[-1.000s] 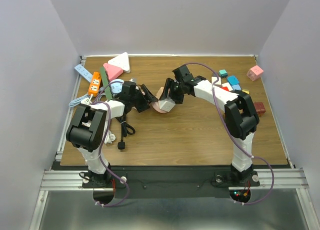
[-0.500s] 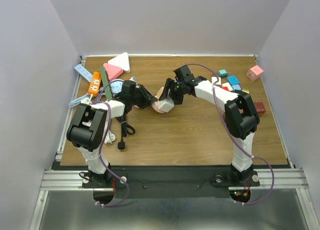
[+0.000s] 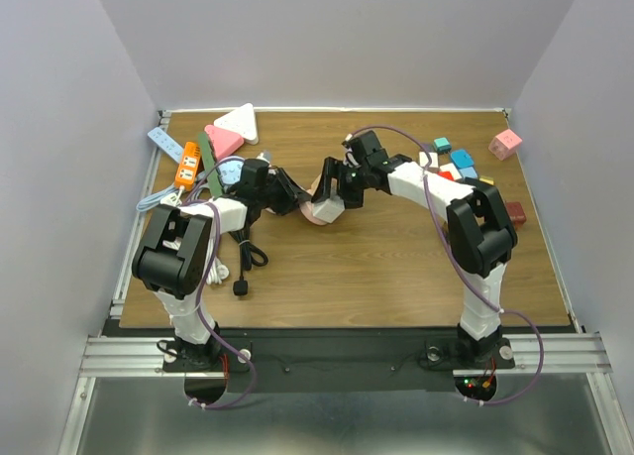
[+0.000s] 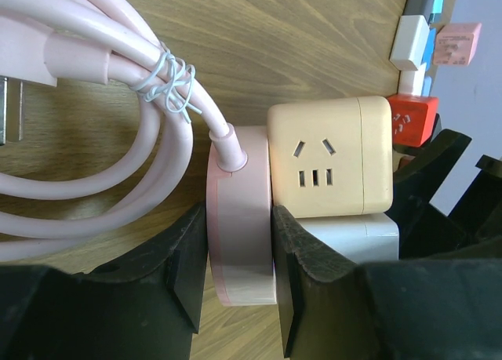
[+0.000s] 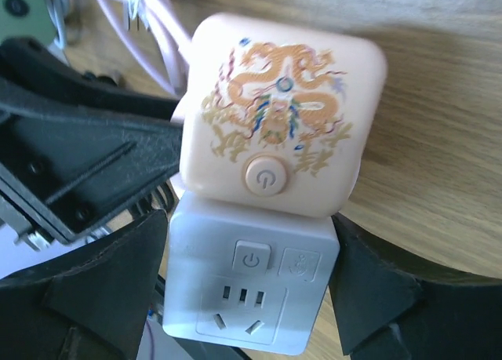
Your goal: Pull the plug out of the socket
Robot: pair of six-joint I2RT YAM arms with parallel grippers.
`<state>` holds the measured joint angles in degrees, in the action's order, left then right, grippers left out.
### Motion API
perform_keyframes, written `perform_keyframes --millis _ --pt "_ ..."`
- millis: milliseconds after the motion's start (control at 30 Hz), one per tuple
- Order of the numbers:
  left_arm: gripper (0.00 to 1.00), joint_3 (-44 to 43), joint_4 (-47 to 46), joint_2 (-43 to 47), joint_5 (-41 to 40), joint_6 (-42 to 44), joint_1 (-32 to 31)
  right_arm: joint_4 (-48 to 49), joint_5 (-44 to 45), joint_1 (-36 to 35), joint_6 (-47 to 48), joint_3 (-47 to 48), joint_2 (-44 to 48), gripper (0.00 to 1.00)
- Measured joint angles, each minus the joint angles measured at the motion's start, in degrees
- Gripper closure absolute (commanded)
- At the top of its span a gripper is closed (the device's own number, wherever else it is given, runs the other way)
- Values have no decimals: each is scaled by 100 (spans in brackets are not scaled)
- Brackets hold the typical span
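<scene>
A flat pink plug sits in the side of a cream cube socket, and its coiled pink cable trails off to the left. My left gripper is shut on the plug, with a finger pressed on each flat face. The cream socket has a dragon print and is joined to a white cube socket. My right gripper stands open, its fingers close on either side of the white cube. In the top view both grippers, the left and the right, meet at the plug at mid-table.
Coloured adapter cubes and a pink cube lie back right. Power strips and triangular sockets crowd the back left corner. A black cable with its plug lies beside the left arm.
My left gripper has closed onto the pink plug. The right gripper's jaws have loosened from the white cube and the hand has shifted slightly right.
</scene>
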<state>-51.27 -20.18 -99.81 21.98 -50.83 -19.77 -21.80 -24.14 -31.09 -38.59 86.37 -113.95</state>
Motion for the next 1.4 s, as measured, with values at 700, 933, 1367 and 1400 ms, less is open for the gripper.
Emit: perform_keyframes --millis 700,933,1367,1400 --pt "100 0 -160 -26 133 101 -109 -291 24 205 367 -341 422 100" --pt "100 221 -332 -35 24 282 2 -439 -452 990 378 -487 1438 100" --pt "100 173 -275 -28 103 476 31 -1255 1176 1878 846 -59 1567 100" --pt "100 173 -275 -28 140 525 35 -1320 1633 2004 951 138 1449 99"
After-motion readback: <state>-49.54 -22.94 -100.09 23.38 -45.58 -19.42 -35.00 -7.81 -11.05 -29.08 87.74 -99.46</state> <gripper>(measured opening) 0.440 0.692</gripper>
